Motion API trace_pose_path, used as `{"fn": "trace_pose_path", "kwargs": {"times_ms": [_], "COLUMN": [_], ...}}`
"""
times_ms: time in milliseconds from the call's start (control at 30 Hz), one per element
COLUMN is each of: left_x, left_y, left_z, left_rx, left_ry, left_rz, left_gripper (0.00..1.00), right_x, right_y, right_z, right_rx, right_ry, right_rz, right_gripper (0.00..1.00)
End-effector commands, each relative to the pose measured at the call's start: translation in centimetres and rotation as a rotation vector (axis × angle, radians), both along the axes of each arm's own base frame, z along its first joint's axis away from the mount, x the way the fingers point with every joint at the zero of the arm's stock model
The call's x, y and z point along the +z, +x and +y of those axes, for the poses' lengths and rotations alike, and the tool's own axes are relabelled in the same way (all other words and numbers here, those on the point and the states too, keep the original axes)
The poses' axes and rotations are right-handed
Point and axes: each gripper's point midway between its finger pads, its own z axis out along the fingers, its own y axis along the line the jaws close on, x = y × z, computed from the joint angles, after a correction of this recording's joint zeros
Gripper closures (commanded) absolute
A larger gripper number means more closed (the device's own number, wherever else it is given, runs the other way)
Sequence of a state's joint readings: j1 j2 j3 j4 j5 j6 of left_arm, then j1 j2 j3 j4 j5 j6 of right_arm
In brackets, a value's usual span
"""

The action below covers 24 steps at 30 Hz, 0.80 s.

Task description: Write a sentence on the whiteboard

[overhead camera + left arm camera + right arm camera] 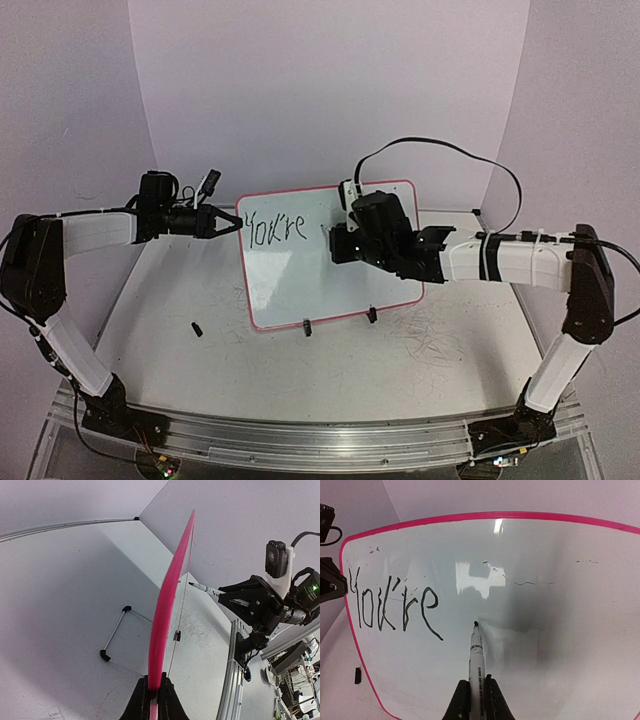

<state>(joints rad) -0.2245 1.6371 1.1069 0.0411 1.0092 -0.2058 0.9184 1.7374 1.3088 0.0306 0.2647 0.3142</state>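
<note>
The whiteboard (300,285) stands upright on the table, pink-rimmed, and its face fills the right wrist view (560,645). The sentence (277,230) reads "You're" in black at the board's upper left (395,607). My left gripper (232,223) is shut on the board's left rim, seen edge-on as a pink strip (167,605) running up from the left gripper (153,692). My right gripper (340,242) is shut on a white marker (476,665). The marker's black tip sits at or just off the surface, right of the last "e". The marker (200,587) also shows in the left wrist view.
A small black cap (196,328) lies on the table left of the board. Black clip feet (307,326) hold the board's lower rim and a wire stand (117,630) props it from behind. Old pen scribbles (430,335) mark the tabletop. An aluminium rail (300,440) runs along the near edge.
</note>
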Motion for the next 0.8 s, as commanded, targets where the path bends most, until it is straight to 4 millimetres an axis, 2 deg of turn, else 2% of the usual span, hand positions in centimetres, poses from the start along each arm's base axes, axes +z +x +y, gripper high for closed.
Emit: {"fn": "trace_pose_path", "kwargs": {"times_ms": [0, 367, 767], "left_x": [1.8, 1.8, 1.7], "left_y": [-0.4, -0.5, -0.5], "left_z": [-0.6, -0.6, -0.7], "left_rx": [-0.021, -0.022, -0.024], "left_ry": [-0.004, -0.004, -0.004], "left_rz": [-0.041, -0.041, -0.039], "left_gripper": [1.00, 1.00, 1.00], "right_x": [2.3, 1.6, 1.0], "right_y": [1.2, 1.9, 2.4], "right_z": [0.4, 0.2, -2.8], "right_rx": [-0.034, -0.053, -0.168], "right_ry": [0.055, 0.049, 0.055], "right_rz": [-0.045, -0.035, -0.011], "right_gripper": [1.00, 1.00, 1.00]}}
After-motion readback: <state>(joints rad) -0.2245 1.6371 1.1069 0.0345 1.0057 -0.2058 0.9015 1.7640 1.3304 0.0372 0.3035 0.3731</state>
